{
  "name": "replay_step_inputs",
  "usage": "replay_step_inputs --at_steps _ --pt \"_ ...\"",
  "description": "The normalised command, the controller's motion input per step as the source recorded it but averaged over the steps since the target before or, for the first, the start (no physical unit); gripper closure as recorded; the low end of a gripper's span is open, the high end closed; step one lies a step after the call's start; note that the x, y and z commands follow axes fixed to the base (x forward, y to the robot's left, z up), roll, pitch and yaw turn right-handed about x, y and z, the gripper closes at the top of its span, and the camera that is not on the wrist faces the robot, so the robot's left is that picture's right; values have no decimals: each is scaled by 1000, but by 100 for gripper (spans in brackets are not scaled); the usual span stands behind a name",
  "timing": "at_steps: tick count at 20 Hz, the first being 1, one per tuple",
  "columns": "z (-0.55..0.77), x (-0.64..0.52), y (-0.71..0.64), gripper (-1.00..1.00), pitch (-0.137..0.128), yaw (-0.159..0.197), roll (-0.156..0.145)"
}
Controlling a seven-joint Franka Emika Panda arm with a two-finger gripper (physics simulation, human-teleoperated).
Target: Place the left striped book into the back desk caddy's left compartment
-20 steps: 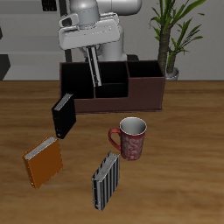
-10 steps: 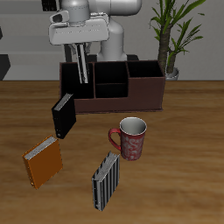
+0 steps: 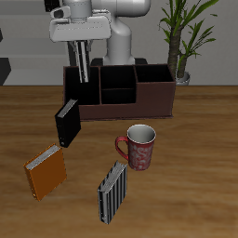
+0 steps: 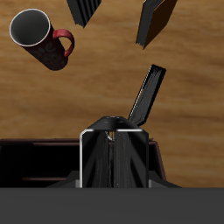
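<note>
My gripper (image 3: 82,44) is shut on the left striped book (image 3: 84,63), a thin black book with narrow white stripes that hangs upright from the fingers. It hangs over the back desk caddy (image 3: 121,104), at the left compartment (image 3: 74,90), the large black-walled end section. The book's lower edge overlaps the compartment's opening in the exterior view; I cannot tell whether it is inside. In the wrist view the book (image 4: 112,162) shows edge-on between the fingers, with the caddy's dark sections (image 4: 35,162) below it.
A plain black book (image 3: 67,122) leans just before the caddy. An orange book (image 3: 45,171) and a paler grey-and-white striped book (image 3: 113,192) stand nearer the front edge. A red mug (image 3: 139,146) stands mid-table. A potted plant (image 3: 181,42) stands behind the caddy's reddish-brown end.
My gripper has carried the striped book sideways along the caddy, from over the middle sections to over the black-walled end section, and slightly upward.
</note>
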Motion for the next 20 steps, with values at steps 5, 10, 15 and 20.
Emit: replay_step_inputs --at_steps 5,10,15,20 --pt "-118 -171 -65 100 17 9 -5" --pt "-185 -186 -48 100 11 22 -12" --pt "-87 -138 -83 100 -4 8 -11" --pt "-110 -73 -78 100 -3 -9 -17"
